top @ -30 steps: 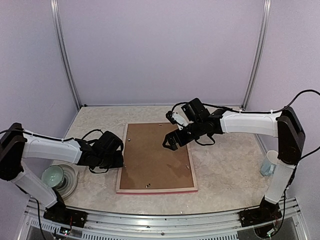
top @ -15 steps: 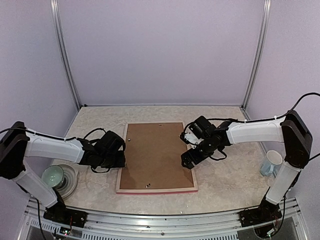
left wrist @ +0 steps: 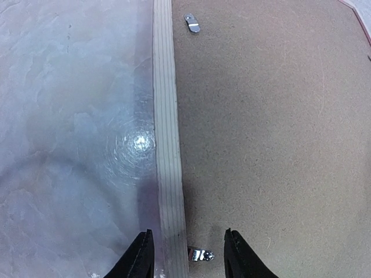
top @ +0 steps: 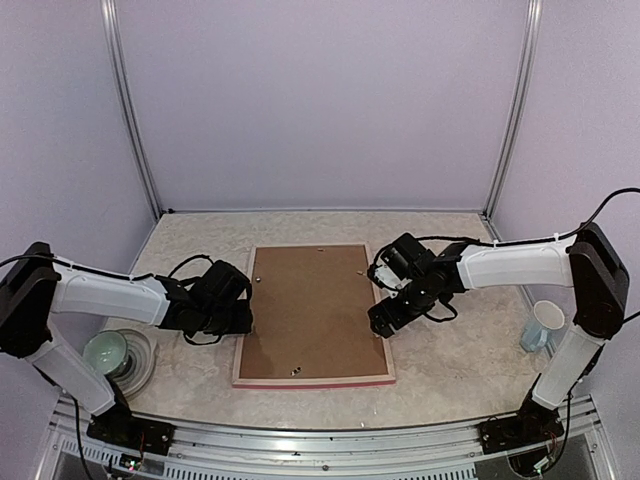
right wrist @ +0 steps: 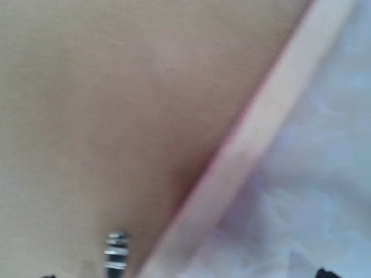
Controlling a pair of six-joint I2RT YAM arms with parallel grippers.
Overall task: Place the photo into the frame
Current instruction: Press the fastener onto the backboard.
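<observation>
The frame [top: 315,381] lies face down on the table, its pale back rail [left wrist: 167,116] upward, with a brown backing board [top: 310,305] filling it. The photo is hidden. My left gripper [top: 243,318] is low at the frame's left edge. In the left wrist view it [left wrist: 187,243] is open, its jaws straddling the rail and a small metal clip [left wrist: 201,253] without touching them. My right gripper [top: 383,322] is low over the frame's right rail [right wrist: 261,127]. It [right wrist: 184,275] is open wide, only its fingertips showing, with another clip [right wrist: 116,255] between them.
A green bowl [top: 105,350] on a plate [top: 140,365] sits at the near left, beside my left arm. A pale mug [top: 541,326] stands at the right, by the right arm. A second clip [left wrist: 192,23] sits farther up the left rail.
My right gripper has swung from above the board's upper middle down to the frame's right edge. The left gripper has stayed at the left rail, its jaws slightly wider.
</observation>
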